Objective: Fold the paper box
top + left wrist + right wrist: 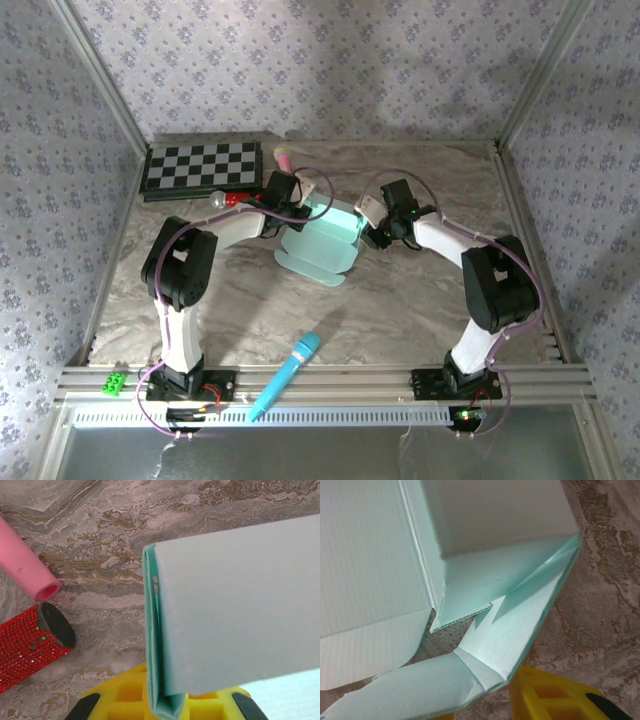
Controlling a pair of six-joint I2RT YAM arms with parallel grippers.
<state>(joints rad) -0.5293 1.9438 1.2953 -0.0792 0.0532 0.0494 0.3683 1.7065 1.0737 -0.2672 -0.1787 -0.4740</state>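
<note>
The paper box (322,240), pale mint card partly folded up with walls and loose flaps, sits mid-table between both arms. My left gripper (290,203) is at its far-left corner. In the left wrist view the yellow fingers (120,700) are shut on the bottom of a doubled wall of the box (230,605). My right gripper (372,225) is at the box's right side. In the right wrist view a creased flap of the box (490,645) lies across the gap between its yellow fingers (555,697), which stand apart.
A checkerboard (203,166) lies at the back left. A pink tube (25,560) and a red glitter cylinder (30,650) lie close to the left gripper. A blue microphone (287,372) rests near the front edge, and a green brick (116,381) at the front left.
</note>
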